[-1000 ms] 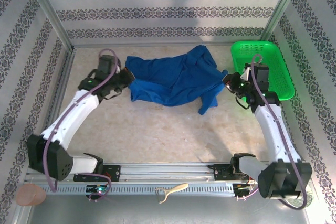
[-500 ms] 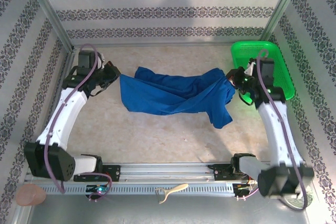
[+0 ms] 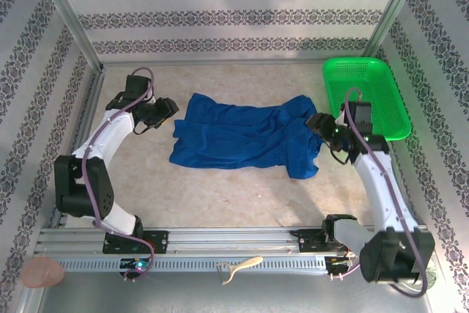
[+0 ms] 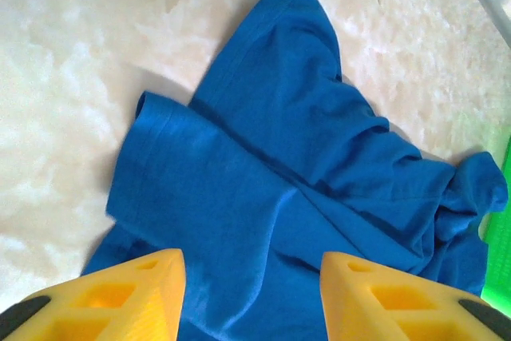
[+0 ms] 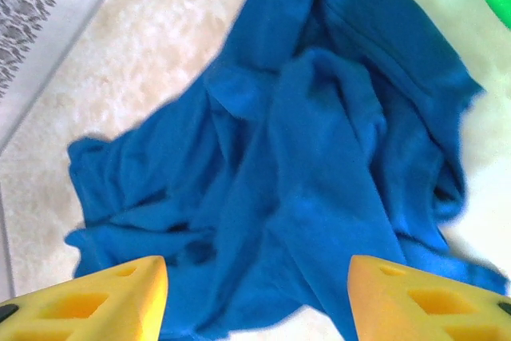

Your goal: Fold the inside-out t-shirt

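T-shirt (image 3: 242,137) now slack, left pincer (image 3: 171,109), right pincer (image 3: 314,122) both spread.

The back wall (image 3: 234,16) and both side walls are papered in pale stripes crossed by dark floral bands, and slim metal posts (image 3: 69,23) stand in the far corners. The tabletop (image 3: 220,188) is a cream, marble-looking surface, evenly and brightly lit with only soft shadows. A slotted aluminium rail (image 3: 234,243) runs along its near edge.

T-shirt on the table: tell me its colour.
The t-shirt is plain royal blue, with no pattern in sight. It shows best in the left wrist view.
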